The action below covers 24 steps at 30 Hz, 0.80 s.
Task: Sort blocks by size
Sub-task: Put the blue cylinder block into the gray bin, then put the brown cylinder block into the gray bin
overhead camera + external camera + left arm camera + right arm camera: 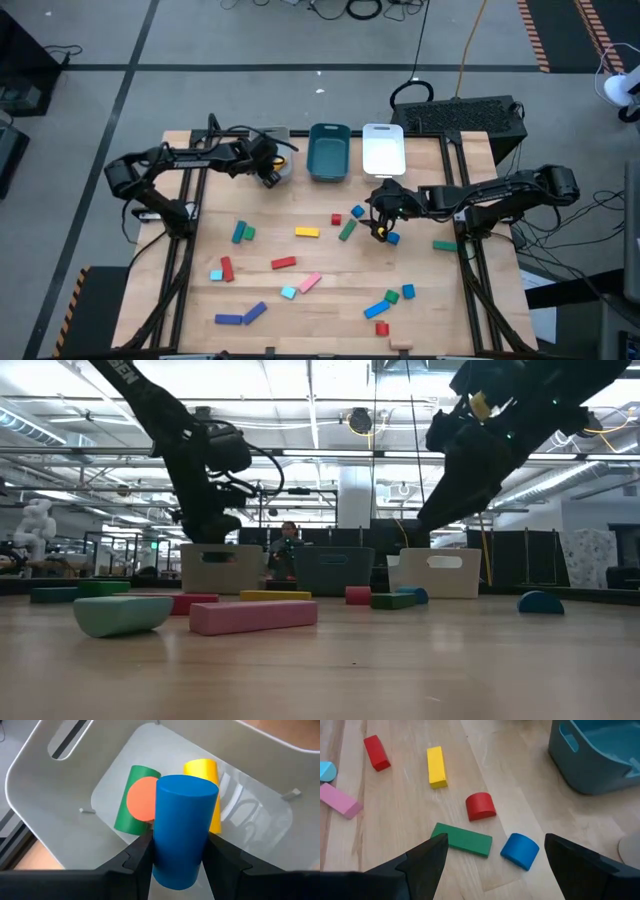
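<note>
My left gripper (268,176) hangs over the grey tray (45,785) at the far left and is shut on a blue cylinder (186,815). A green (125,805), an orange (141,800) and a yellow cylinder (212,795) lie in that tray. My right gripper (495,845) is open and empty, above the table right of centre (382,222). Below it lie a green bar (462,840), a short blue cylinder (520,851) and a red piece (481,806). Several more blocks lie scattered on the table, among them a yellow bar (307,232) and a pink bar (252,616). My left gripper pinches the blue cylinder's curved sides (159,845) between its two fingers, toward the end nearest the wrist. The fingers come from above, slanting down into the tray, and lie along the cylinder. Its free flat end (187,787) sticks out past the fingertips, above the cylinders in the tray.
A teal tray (329,152) and a white tray (383,150) stand beside the grey one along the far edge. Loose blocks cover the table's middle and near part. A person (288,545) shows in the room behind the trays.
</note>
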Each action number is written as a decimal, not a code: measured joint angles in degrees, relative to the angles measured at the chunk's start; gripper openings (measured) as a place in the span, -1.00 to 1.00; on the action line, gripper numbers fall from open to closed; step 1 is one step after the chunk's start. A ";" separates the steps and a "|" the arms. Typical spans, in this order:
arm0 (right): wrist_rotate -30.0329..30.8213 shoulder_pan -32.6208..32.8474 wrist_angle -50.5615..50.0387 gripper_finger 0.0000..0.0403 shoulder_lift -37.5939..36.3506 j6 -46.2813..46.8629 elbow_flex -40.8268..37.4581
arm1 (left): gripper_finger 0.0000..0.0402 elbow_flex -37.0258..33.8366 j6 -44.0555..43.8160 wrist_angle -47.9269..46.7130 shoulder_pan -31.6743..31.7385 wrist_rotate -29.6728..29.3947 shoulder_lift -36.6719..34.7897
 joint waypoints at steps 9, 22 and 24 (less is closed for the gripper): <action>0.00 0.00 -0.52 0.58 0.02 -0.26 -0.22 | 0.00 0.06 1.43 -0.35 0.00 -2.00 0.14; -0.26 0.07 -7.38 0.58 0.02 -2.40 -0.24 | 0.26 1.59 10.66 -1.86 -1.93 -5.99 -1.55; -0.27 0.07 -7.41 0.58 0.02 -3.22 -0.24 | 0.26 2.21 10.93 -1.98 -3.21 -7.12 -2.18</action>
